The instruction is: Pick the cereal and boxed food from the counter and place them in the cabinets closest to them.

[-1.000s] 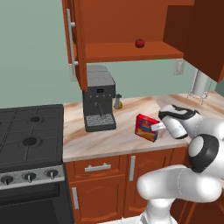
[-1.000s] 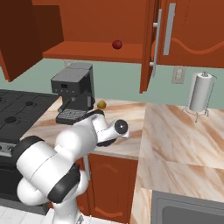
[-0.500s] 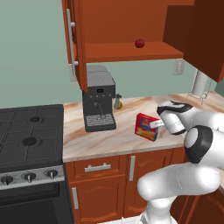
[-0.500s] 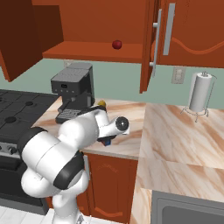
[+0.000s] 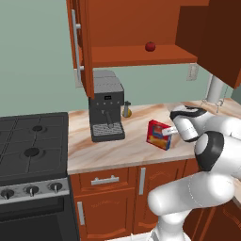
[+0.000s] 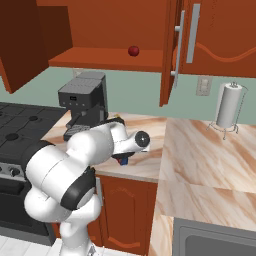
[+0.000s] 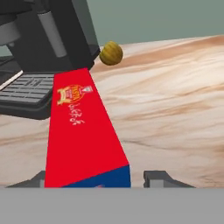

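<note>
Hand view puts my gripper (image 7: 98, 181) astride the red box (image 7: 83, 135) on the counter (image 7: 175, 109), fingers not visibly clamped; grip unclear. Nothing shelved in the cabinet (image 5: 136, 54) yet, so both placements remain

White robot arm with dark joints

The arm (image 5: 197, 188) is made of thick, rounded, glossy white segments. Between them sit dark grey to black joint rings, and a round black cap with a small light centre closes one joint. Two small dark fingertips (image 7: 159, 177) are blocky.
</note>
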